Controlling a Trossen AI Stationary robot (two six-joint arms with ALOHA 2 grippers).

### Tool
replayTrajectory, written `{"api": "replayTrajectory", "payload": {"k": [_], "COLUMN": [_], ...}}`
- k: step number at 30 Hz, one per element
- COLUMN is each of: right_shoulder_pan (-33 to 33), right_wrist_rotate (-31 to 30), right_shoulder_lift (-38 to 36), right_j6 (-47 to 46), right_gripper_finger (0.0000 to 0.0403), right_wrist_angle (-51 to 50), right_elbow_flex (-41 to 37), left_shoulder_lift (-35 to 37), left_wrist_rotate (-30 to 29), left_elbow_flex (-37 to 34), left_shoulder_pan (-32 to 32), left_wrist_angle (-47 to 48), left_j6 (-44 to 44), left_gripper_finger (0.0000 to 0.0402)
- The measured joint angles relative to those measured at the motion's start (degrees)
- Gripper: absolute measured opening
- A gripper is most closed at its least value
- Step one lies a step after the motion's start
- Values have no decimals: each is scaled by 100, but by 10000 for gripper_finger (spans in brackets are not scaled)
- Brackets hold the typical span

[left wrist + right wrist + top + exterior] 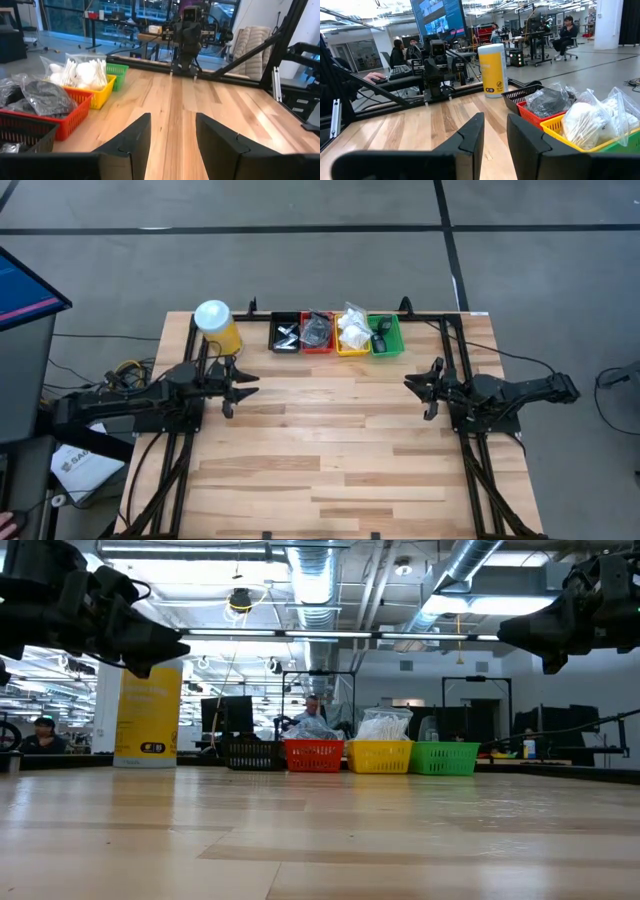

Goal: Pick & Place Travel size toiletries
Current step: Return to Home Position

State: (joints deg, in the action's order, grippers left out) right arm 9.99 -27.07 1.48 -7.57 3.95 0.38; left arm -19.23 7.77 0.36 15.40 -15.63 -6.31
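Observation:
The travel size toiletries lie in four small trays along the table's far edge. Silver tubes (286, 334) lie in the black tray (273, 330). Dark pieces in clear bags (42, 95) fill the red tray (70, 120). Clear bags of white cotton swabs and round white pieces fill the yellow tray (104, 95), and black pieces (381, 338) lie in the green tray (395, 340). My left gripper (245, 385) hangs level above the table's left side, open, with nothing between its fingers. My right gripper (418, 385) hangs level above the right side, open with a narrower gap, also with nothing in it.
A tall yellow canister (218, 327) with a white lid stands at the far left, beside the black tray. Bare wooden tabletop (330, 450) spreads between the two arms and toward the near edge. People sit at desks in the room beyond the table.

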Motion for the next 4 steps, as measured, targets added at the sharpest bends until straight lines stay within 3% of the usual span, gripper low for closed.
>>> {"api": "replayTrajectory", "payload": {"k": [4], "right_shoulder_pan": [-1], "right_wrist_rotate": [0], "right_shoulder_lift": [2], "right_j6": [0], "right_gripper_finger": [76], "right_wrist_angle": [-1], "right_elbow_flex": [0], "left_shoulder_lift": [-68], "left_wrist_rotate": [-2], "left_elbow_flex": [0], "left_shoulder_pan": [0], "left_wrist_angle": [-13], "left_j6": [0], "left_gripper_finger": [148]}}
